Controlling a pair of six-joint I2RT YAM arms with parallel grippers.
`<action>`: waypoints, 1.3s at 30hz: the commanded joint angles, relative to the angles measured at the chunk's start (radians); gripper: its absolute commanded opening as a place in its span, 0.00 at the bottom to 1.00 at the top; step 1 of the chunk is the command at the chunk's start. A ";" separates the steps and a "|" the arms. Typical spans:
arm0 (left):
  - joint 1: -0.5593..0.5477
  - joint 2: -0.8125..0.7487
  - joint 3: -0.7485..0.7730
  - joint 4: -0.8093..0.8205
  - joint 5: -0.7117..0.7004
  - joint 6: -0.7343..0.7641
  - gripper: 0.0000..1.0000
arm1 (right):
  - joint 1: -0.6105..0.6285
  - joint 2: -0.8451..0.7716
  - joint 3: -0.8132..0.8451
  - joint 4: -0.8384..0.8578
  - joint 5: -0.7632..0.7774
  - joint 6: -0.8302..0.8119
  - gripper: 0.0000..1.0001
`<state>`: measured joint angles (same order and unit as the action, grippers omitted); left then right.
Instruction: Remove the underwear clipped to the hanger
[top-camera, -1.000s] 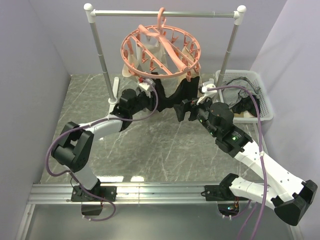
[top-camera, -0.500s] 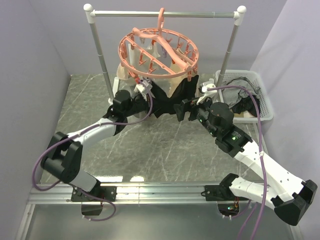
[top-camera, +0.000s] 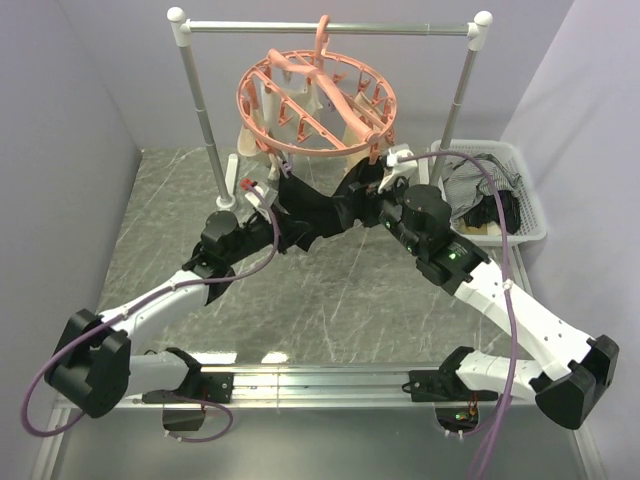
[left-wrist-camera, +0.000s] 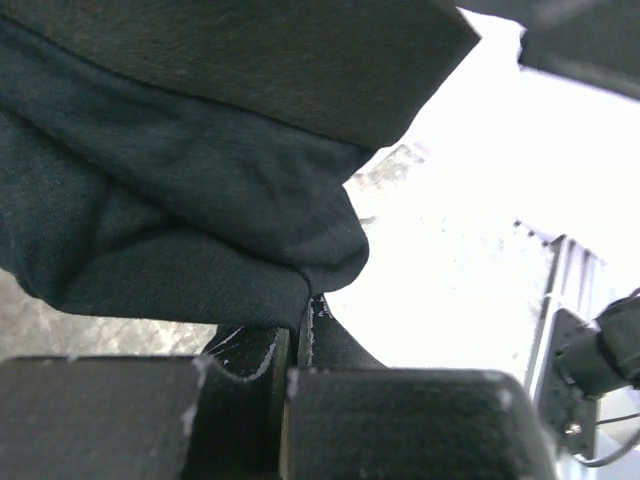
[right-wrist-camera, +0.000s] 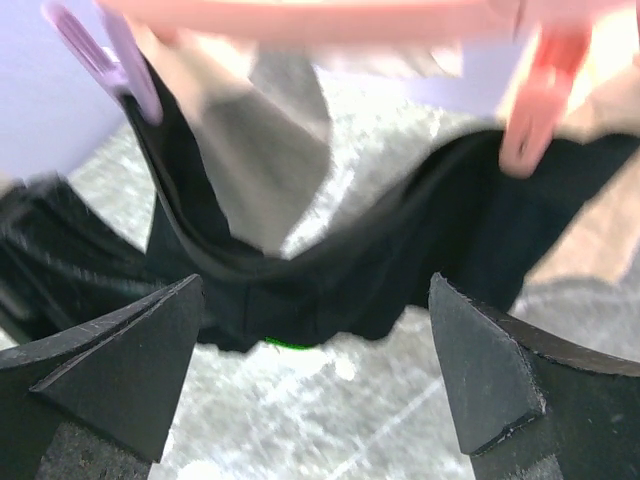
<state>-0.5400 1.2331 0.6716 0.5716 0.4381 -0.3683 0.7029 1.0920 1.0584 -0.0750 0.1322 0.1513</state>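
Here, at centre frame, the left gripper pinched a fold of the black underwear hanging clipped under the salmon-pink drying hanger, while the right gripper stood spread beside it; the pull-off looked under way, next calling for a firm downward tug.

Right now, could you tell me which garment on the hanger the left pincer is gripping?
The black garment, pinched in the left pincer and stretched below the hanger; the cream ones hang free.
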 joint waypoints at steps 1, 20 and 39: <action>-0.008 -0.067 -0.023 0.085 -0.012 -0.057 0.01 | 0.006 0.019 0.103 0.040 -0.039 -0.010 1.00; -0.086 -0.175 -0.052 0.051 -0.071 -0.090 0.01 | 0.109 0.295 0.411 -0.006 -0.092 -0.076 0.98; -0.146 -0.185 -0.033 0.027 -0.098 -0.072 0.01 | 0.136 0.549 0.657 -0.071 0.064 0.025 0.98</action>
<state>-0.6765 1.0721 0.6209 0.5835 0.3420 -0.4484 0.8360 1.6371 1.6646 -0.1574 0.1101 0.1425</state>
